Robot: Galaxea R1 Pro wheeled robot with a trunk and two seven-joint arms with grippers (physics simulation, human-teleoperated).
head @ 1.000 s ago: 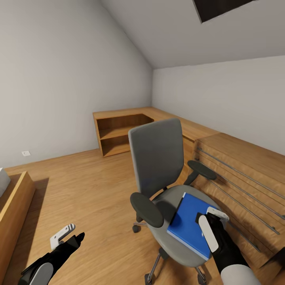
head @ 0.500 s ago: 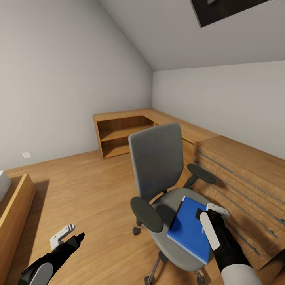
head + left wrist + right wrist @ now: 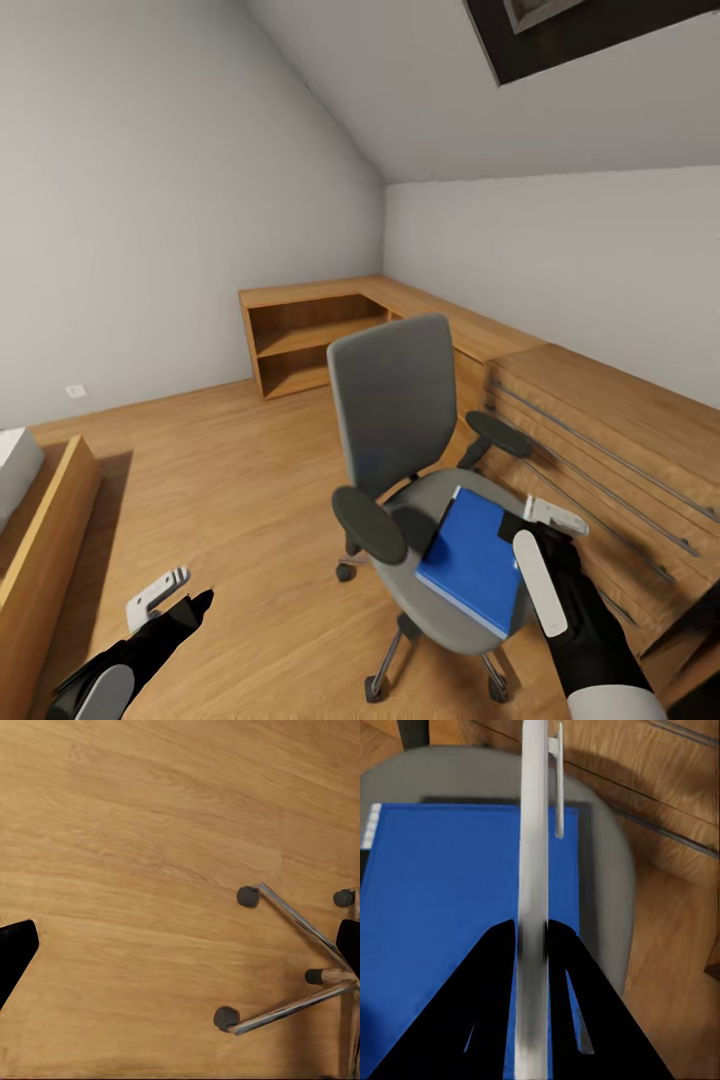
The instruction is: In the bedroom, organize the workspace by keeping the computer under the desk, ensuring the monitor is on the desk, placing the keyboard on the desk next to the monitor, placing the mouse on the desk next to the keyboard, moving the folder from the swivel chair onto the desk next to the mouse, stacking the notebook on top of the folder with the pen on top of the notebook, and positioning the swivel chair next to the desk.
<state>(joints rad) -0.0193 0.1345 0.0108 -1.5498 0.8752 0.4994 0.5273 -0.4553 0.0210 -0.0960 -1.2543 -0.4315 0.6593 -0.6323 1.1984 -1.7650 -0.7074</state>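
The swivel chair [image 3: 395, 400] stands on the wood floor with its grey back upright; its chrome base and casters [image 3: 292, 945] show in the left wrist view. The bright blue folder [image 3: 468, 560] lies flat on the grey seat. My right gripper [image 3: 512, 535] hovers over the folder's right edge, shut on the thin white-silver pen [image 3: 534, 832], which runs straight out between the black fingers [image 3: 491, 967] above the folder [image 3: 450, 907]. Low at the left, above bare floor beside the chair base, my left gripper [image 3: 185, 602] is open and holds nothing.
A light-wood unit with metal rails [image 3: 600, 430] runs along the right wall, close to the chair. An open wooden shelf [image 3: 300, 340] stands in the far corner. At the left edge there is a wooden bed frame [image 3: 40, 520]. The floor between is open.
The whole head view has shifted, so the camera moved: chair and wooden units sit a little differently in the picture. Both arms keep their pose, and the right gripper still holds the pen.
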